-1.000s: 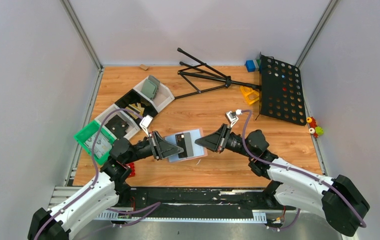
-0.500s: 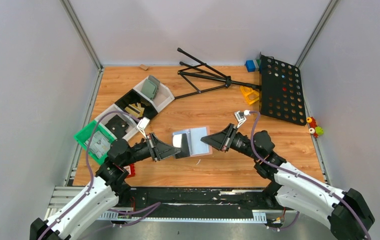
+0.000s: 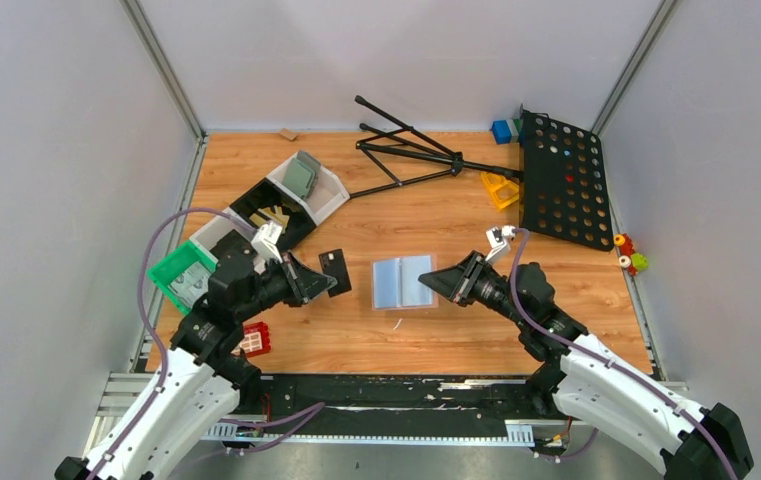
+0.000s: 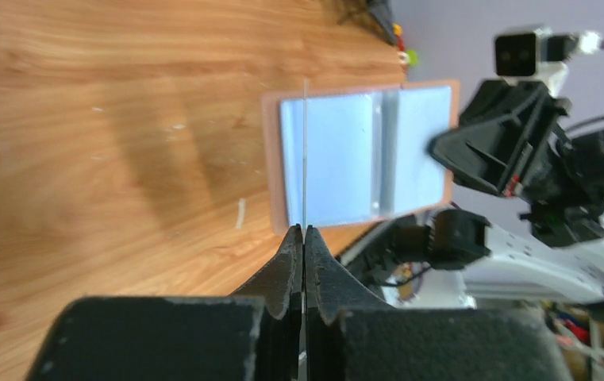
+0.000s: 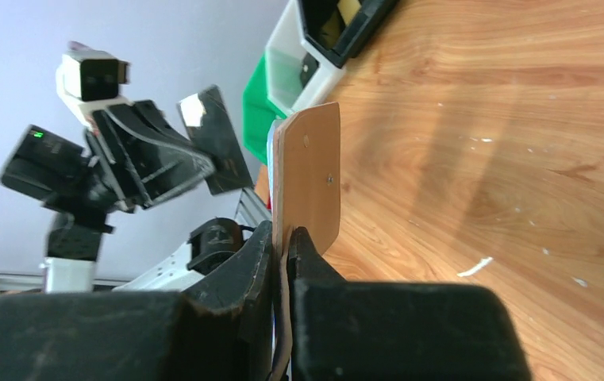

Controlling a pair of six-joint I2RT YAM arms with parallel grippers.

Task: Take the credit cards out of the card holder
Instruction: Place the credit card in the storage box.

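My left gripper (image 3: 328,286) is pinched shut on a thin black rectangular plastic card (image 3: 335,271). From the left wrist the card (image 4: 305,159) shows only as a hairline edge running straight out from between my left fingers (image 4: 286,266), which press flat on it with no gap. The card is out of the holder and well apart from it, with bare wooden table (image 3: 436,200) below the space between.

My right gripper (image 3: 428,281) is clamped on the right edge of the flat wallet-like card holder (image 3: 402,282), whose light blue-grey face is up and has a salmon-tan border. The holder reaches from my right fingertips toward my left ones and is lifted off the wood. From the right wrist I see its tan back (image 5: 308,175) standing up out of my right fingers (image 5: 247,266). Beyond it is my left gripper (image 5: 195,163) with the black card (image 5: 221,141) tilted.
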